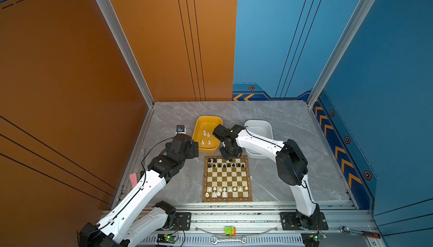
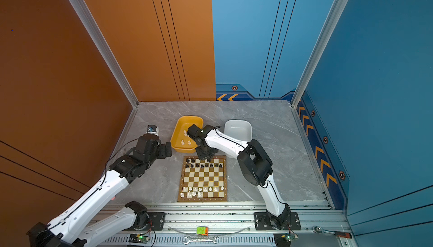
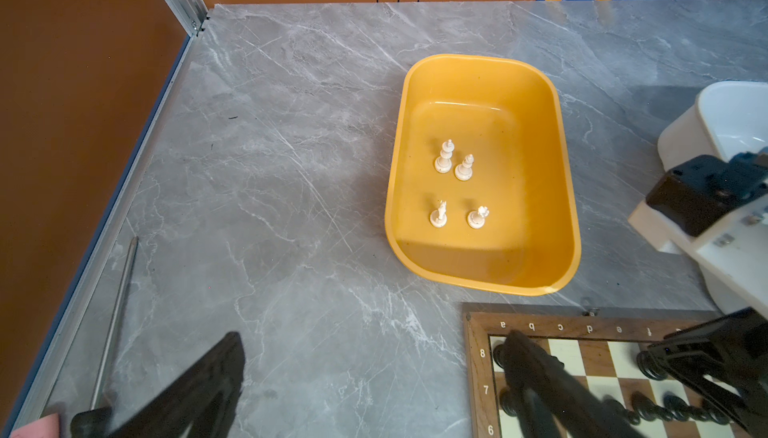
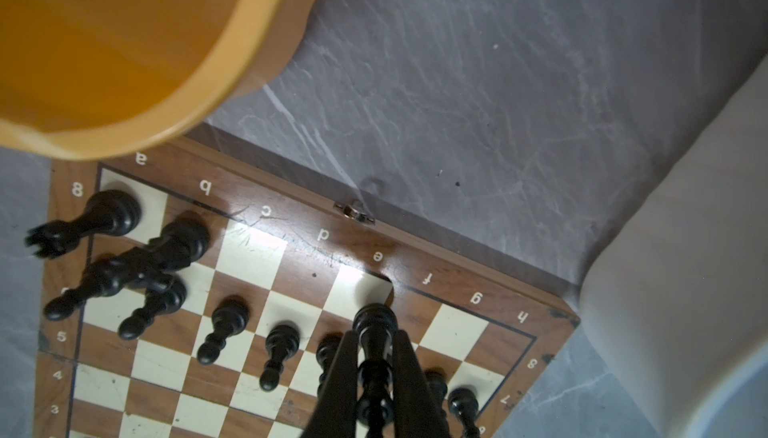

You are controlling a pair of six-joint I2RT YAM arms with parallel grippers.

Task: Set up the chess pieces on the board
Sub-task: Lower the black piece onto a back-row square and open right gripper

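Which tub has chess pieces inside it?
The yellow tub: four cream-white pieces stand in it. The white tub beside it shows none.

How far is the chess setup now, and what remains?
Done: black pawns and white pawns stand in rows on the board, beside two black rear pieces and four white rear pieces. In hand: right pincer grips a black piece at the far row; left pincer open. Left: four white pieces in the yellow tub, and bare far-row squares.

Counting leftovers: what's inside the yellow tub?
Four upright white pieces in the tub. The left wrist view shows its whole floor, nothing else there. In top views the right arm covers one side.
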